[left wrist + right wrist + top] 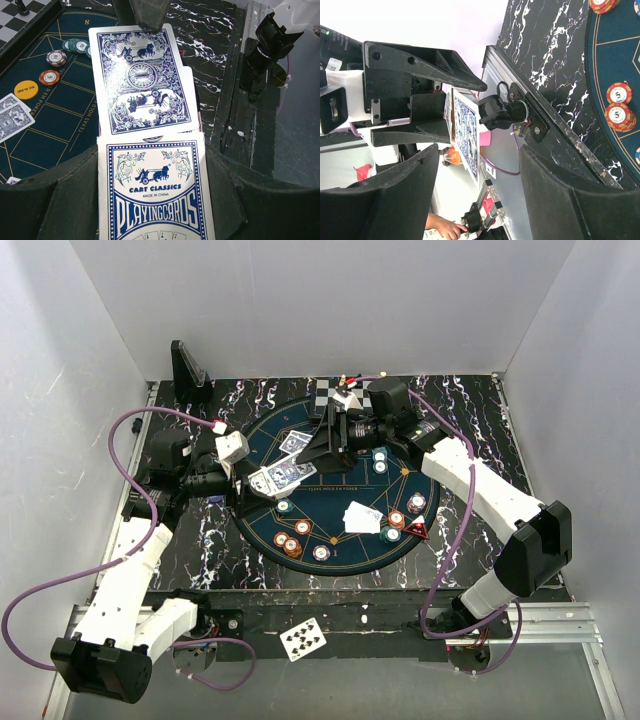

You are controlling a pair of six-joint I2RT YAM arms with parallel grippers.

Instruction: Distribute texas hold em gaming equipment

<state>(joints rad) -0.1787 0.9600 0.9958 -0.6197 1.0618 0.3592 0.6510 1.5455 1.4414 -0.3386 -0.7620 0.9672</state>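
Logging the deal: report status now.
Left gripper shut on card deck. Right gripper open, facing the deck, no card held. Cards and chips already on mat. Nothing blocking.

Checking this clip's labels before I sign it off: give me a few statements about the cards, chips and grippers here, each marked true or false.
1. The left gripper is shut on the deck of cards. True.
2. The right gripper already pinches a card. False: its fingers stand apart on either side of the deck's edge, which hangs free in the gap.
3. A face-up card lies on the near edge of the table, off the round mat. True.
4. The top card of the held deck shows its white face. False: it shows its blue patterned back.
5. The yellow disc lies on the mat. True.
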